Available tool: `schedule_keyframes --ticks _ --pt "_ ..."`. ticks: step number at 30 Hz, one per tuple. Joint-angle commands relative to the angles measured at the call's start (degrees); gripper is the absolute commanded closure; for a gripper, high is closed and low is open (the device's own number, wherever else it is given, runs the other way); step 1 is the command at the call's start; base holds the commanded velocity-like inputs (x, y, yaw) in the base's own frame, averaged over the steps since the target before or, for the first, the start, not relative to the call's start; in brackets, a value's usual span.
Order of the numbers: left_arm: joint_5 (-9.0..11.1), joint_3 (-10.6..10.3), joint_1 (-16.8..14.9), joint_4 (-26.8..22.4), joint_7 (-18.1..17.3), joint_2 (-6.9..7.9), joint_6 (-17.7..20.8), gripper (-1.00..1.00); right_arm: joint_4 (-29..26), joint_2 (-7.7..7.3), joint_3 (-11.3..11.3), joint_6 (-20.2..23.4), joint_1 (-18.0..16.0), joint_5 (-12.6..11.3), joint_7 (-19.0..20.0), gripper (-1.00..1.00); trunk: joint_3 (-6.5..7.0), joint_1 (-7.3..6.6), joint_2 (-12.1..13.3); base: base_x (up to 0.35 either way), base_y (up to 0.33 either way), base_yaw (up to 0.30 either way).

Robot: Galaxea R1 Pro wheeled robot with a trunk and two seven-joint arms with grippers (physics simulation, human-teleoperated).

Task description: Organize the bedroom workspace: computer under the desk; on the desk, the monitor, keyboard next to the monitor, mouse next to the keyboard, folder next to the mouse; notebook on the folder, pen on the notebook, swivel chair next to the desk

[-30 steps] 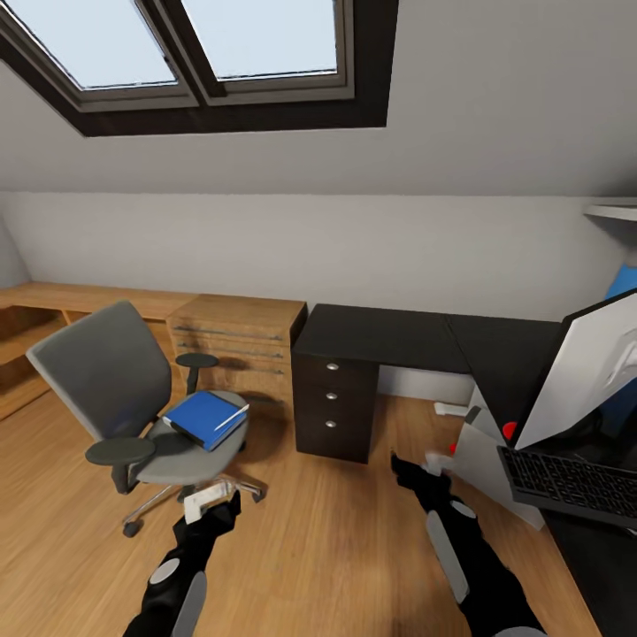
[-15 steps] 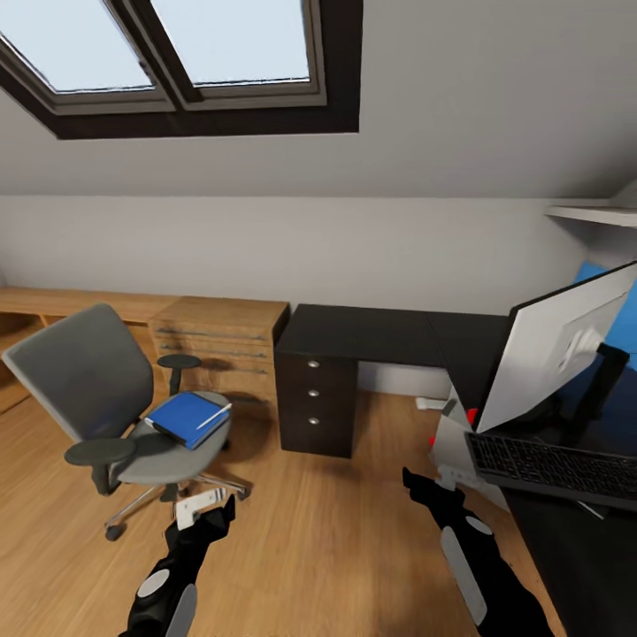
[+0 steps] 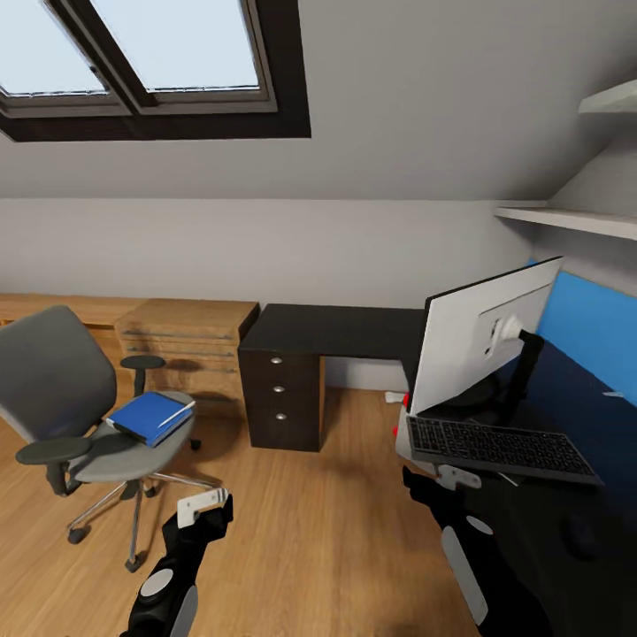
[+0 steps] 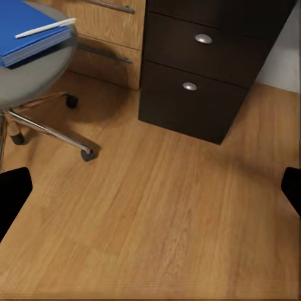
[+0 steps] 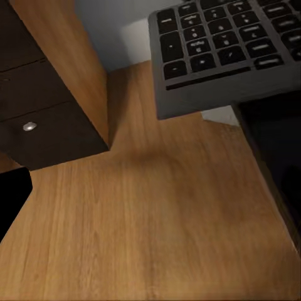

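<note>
- Folder [image 3: 149, 417] with pen [image 3: 180, 410] is lying on the chair [image 3: 62, 398], left.
- Monitor [image 3: 482, 347] and keyboard [image 3: 500, 448] are sitting on the counter [image 3: 336, 329], right.
- Left hand [image 3: 205, 509] is hanging open and empty; right hand [image 3: 433, 482]: empty too.

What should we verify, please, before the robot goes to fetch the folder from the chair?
1. Folder lying on the swivel chair seat: ok.
2. Pen resting on top of the folder, may slide off when lifted: not ok.
3. Left tool empty, over bare floor: ok.
4. Right tool empty, near the keyboard edge: ok.
5. Keyboard fully on the desk: not ok, its corner overhangs the floor.
6. Notebook location: cannot tell.
</note>
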Motion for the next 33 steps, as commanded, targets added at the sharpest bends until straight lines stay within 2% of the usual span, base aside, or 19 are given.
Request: schedule_keyframes --ticks 1,14,18,26,33 --pt "0.52 -0.04 -0.03 0.00 0.32 -0.03 0.27 -1.00 -0.09 0.02 -0.03 0.23 -0.03 -0.59 -0.26 -1.00 -0.07 0.00 -0.04 -0.025 -0.334 -0.003" --pt "0.47 -0.27 -0.03 1.14 0.23 -0.10 0.29 -1.00 0.02 0.00 -0.08 0.18 -0.03 -0.51 -0.43 -1.00 -0.06 0.00 -0.04 -0.003 -0.330 -0.001" --pt "0.47 -0.28 -0.03 1.23 0.23 -0.10 0.29 -1.00 0.07 -0.05 -0.11 0.14 -0.03 -0.51 -0.38 -1.00 0.11 0.00 -0.04 0.000 -0.254 -0.155" --pt "0.47 -0.22 -0.03 1.24 0.23 -0.10 0.29 -1.00 0.04 -0.03 -0.16 0.10 -0.03 -0.52 -0.40 -1.00 0.39 0.00 -0.04 0.000 -0.054 -0.164" --pt "0.49 -0.21 -0.03 1.24 0.23 -0.03 0.29 -1.00 0.06 -0.04 -0.31 -4.02 -0.03 -0.50 -1.32 -1.00 0.40 0.00 -0.04 0.000 -0.001 -0.007"
